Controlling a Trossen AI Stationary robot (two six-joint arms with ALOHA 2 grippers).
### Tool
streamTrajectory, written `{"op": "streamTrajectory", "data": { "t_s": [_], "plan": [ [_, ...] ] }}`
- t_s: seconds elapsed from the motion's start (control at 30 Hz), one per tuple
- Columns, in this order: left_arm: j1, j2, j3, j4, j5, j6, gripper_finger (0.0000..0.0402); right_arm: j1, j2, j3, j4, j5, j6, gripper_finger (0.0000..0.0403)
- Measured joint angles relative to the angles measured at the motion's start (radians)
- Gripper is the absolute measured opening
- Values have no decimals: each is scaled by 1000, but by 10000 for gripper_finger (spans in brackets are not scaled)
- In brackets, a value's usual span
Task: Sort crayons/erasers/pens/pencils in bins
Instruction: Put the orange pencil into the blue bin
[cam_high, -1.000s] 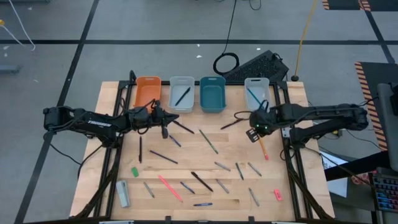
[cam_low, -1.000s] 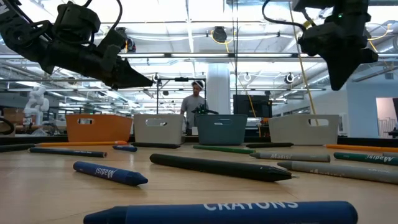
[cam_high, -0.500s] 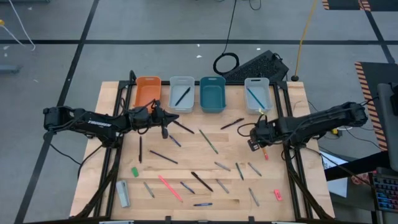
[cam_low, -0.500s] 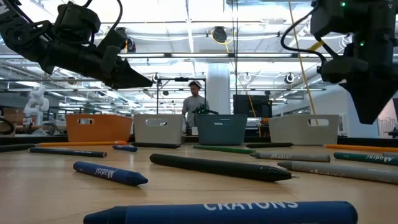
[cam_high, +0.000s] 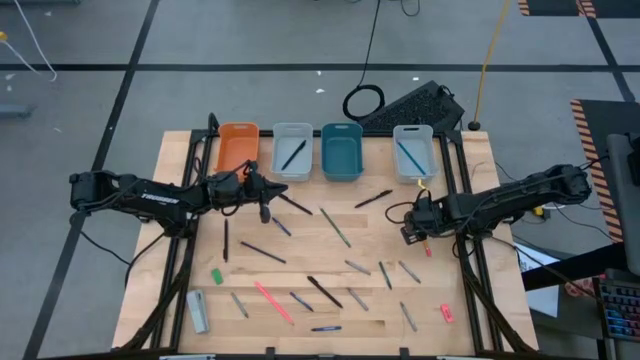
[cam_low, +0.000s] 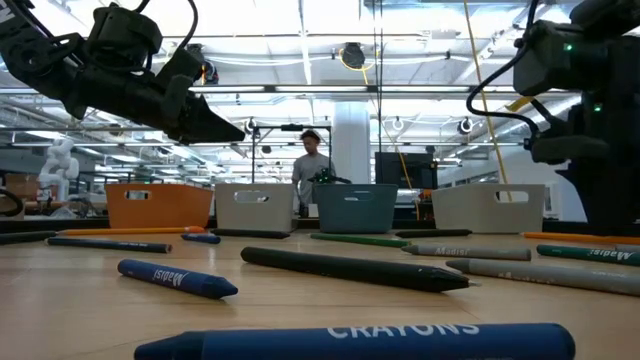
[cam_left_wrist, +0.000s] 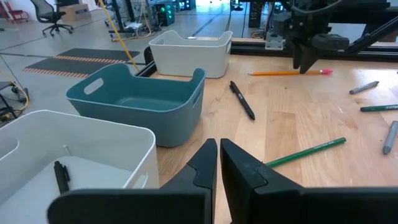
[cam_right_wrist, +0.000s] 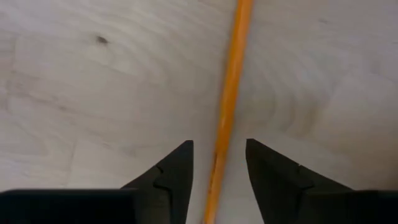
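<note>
- Right gripper (cam_right_wrist: 217, 163) hangs low over the table with its fingers parted, an orange pencil (cam_right_wrist: 227, 106) lying on the wood between the tips. Best closed squarely across the shaft, then lifted level, so the slim stick does not roll or swing.
- Left gripper (cam_left_wrist: 217, 160), fingers together and apparently empty, waits near the orange bin.
- Farther back, the grey-white bin (cam_high: 413, 149) nearest the pencil holds what looks like a teal stick.

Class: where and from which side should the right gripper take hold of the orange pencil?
Grip the orange pencil on its bare shaft, from straight above. It lies flat on the table, and the open right gripper already straddles it, one finger each side.
</note>
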Motion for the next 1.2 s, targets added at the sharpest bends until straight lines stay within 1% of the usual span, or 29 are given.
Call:
{"op": "streamTrajectory", "data": {
  "t_s": [0.17, 0.3, 0.47, 0.57, 0.67, 0.87, 1.0, 1.1, 1.2],
  "plan": [
    [0, 0, 0, 0, 0, 0, 26, 0, 0, 0, 1, 8, 25, 143],
    [0, 0, 0, 0, 0, 0, 26, 0, 0, -2, 1, 54, 42, 143],
    [0, 0, 0, -1, 0, -1, 26, 0, 1, -40, 20, 57, 87, 137],
    [0, 0, 0, -2, 0, 0, 26, 0, -3, -70, 61, 56, 94, 125],
    [0, 0, 0, -2, 0, -1, 26, 0, -1, -76, 65, 57, 93, 107],
    [0, 0, 0, -3, 0, 0, 26, 0, -2, -77, 62, 56, 93, 56],
    [0, 0, 0, -7, 0, 0, 26, -1, -1, -77, 71, 35, 92, 28],
    [0, 0, 0, -8, 0, 0, 26, -1, -1, -77, 73, 24, 92, 19],
    [0, 0, 0, -12, 0, 0, 26, -2, -3, -67, 73, 22, 71, 21]
  ]
}}
